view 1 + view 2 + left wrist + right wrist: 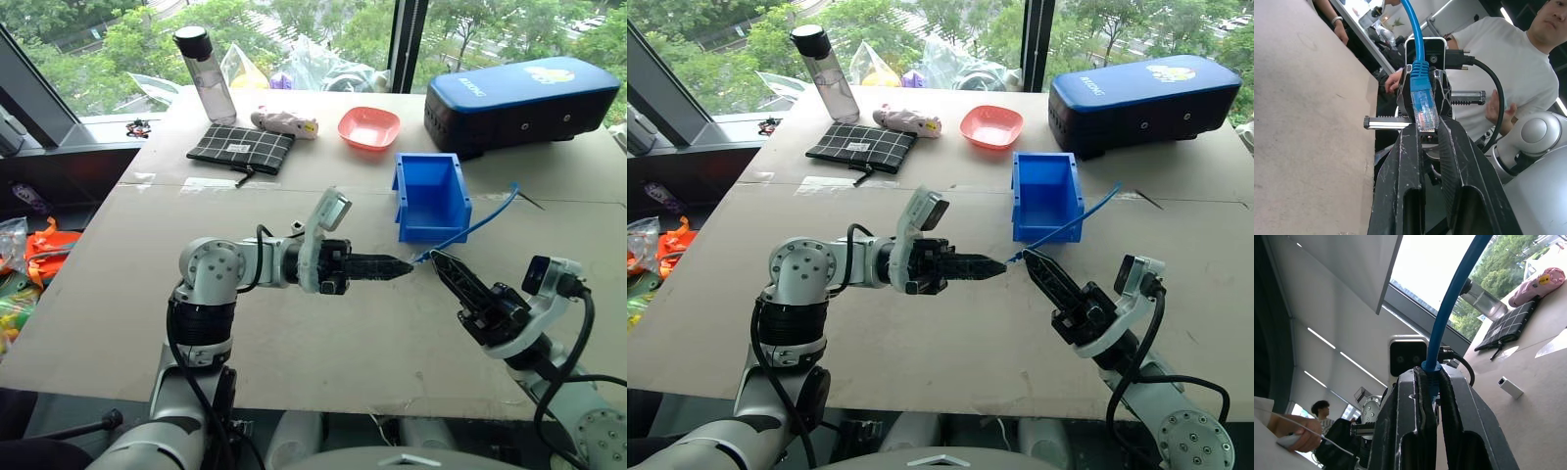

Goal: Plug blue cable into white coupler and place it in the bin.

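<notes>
Right gripper [438, 259] fingers are clamping the blue cable [485, 217] just behind its clear plug, above the tabletop [343, 333] in front of the bin [431, 232]. Left gripper [404, 265] fingers are pressed together, tips at the plug; I cannot tell if they are pinching it. White coupler [1510, 387] is lying loose on the tabletop. I'm judging the left should fetch it, socket squared to the plug.
</notes>
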Controlling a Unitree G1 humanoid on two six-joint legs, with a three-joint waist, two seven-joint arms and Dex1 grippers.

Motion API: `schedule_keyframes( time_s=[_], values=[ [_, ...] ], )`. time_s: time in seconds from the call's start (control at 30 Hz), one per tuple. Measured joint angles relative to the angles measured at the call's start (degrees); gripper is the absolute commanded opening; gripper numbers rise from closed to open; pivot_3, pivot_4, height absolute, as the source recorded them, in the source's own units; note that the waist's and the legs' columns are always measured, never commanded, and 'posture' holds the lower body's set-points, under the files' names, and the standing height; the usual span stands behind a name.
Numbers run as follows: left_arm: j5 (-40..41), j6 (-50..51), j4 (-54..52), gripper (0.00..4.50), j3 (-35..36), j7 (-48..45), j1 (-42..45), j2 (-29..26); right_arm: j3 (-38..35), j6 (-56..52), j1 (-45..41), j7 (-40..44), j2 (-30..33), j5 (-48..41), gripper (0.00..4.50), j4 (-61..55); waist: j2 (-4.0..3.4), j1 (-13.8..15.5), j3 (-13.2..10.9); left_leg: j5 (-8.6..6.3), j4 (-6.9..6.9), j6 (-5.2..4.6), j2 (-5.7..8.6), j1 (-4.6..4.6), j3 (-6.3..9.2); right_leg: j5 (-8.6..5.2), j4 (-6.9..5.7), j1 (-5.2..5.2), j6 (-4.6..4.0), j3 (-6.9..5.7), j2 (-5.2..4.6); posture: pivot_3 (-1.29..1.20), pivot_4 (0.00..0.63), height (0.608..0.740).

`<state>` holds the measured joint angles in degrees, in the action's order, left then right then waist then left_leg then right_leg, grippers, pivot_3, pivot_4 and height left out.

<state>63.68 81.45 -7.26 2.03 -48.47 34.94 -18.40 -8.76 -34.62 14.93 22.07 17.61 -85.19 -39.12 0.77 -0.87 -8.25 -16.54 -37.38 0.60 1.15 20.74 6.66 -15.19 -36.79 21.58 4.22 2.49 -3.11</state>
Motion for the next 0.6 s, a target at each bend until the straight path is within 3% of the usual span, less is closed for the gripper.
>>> schedule_keyframes(
  time_s=[0.17,0.37,0.5,0.6],
  values=[
    [0.24,-0.19,-0.12,0.0,-0.27,0.3,-0.06,-0.04,0.0,0.14,0.35,0.01,0.5,-0.74,0.07,0.0,0.0,-0.03,0.0,0.0,0.01,0.0,0.0,0.0,-0.01,0.0,0.0,0.0,0.0,0.0,0.0,0.0,0.15,0.736],
    [0.31,-1.5,-1.29,2.5,0.16,1.56,-0.69,-1.41,0.0,0.4,0.16,-0.03,0.53,-1.16,0.0,0.01,0.0,-0.03,0.0,0.0,0.03,0.0,0.0,0.0,0.0,0.0,0.0,0.01,0.0,0.01,0.0,0.0,0.15,0.736],
    [-0.37,-3.38,-6.76,4.33,3.44,2.91,-6.08,-8.81,-0.6,1.38,0.0,-0.04,0.52,-2.49,0.0,0.33,-0.03,-0.75,-0.02,0.0,0.21,0.0,-0.05,-0.04,0.02,0.0,0.0,0.14,-0.01,0.09,0.02,0.0,0.15,0.736],
    [-6.62,-10.17,-13.03,4.42,4.31,3.56,-15.53,-15.66,-1.64,2.37,0.18,0.0,0.6,-3.01,0.0,1.24,-0.07,-1.09,-0.04,0.0,0.31,0.01,-0.07,-0.09,0.01,0.0,0.07,0.14,-0.02,0.19,0.01,0.0,0.15,0.736]
  ],
)
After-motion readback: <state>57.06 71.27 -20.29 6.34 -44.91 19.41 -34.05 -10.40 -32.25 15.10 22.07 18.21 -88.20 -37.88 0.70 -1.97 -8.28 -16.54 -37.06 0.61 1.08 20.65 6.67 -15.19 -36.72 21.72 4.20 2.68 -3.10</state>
